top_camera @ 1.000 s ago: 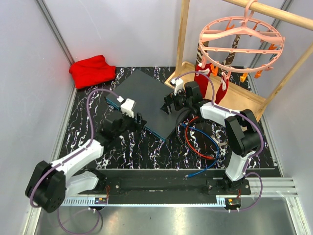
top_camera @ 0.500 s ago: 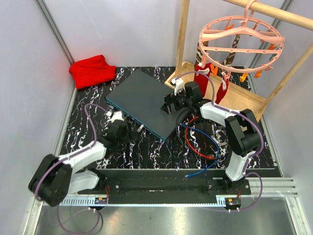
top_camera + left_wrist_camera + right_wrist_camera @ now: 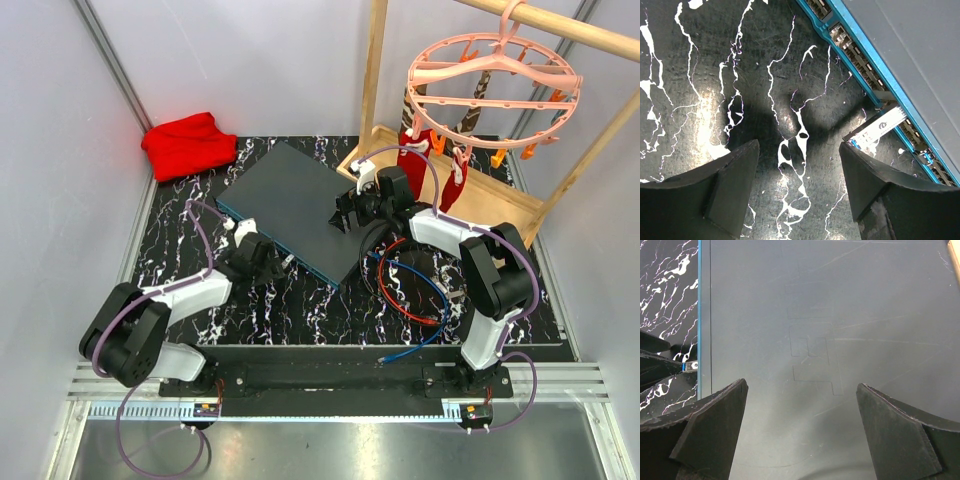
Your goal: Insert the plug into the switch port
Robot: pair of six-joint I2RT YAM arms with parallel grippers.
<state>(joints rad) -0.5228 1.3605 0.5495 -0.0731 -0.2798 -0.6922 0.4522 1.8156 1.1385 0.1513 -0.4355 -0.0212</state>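
Note:
The switch (image 3: 285, 195) is a flat dark grey box, its teal front edge (image 3: 865, 75) lined with small ports. A white-labelled plug (image 3: 875, 127) with a blue tip sticks out from that edge onto the marble table; how deep it sits in a port I cannot tell. My left gripper (image 3: 799, 145) is open and empty, low over the table, with its right finger (image 3: 875, 185) just short of the plug's near end. In the top view the left gripper (image 3: 265, 258) is close to the switch's front. My right gripper (image 3: 801, 384) stands open above the switch's top (image 3: 840, 300).
Red and blue cables (image 3: 410, 290) coil on the table right of the switch. A red cloth (image 3: 188, 143) lies at the back left. A wooden rack (image 3: 490, 195) with a pink hanger (image 3: 492, 85) stands at the back right.
My left arm has dropped from above the switch's front edge to near the table and drawn back leftward, then edged toward the switch again. The right arm has not moved.

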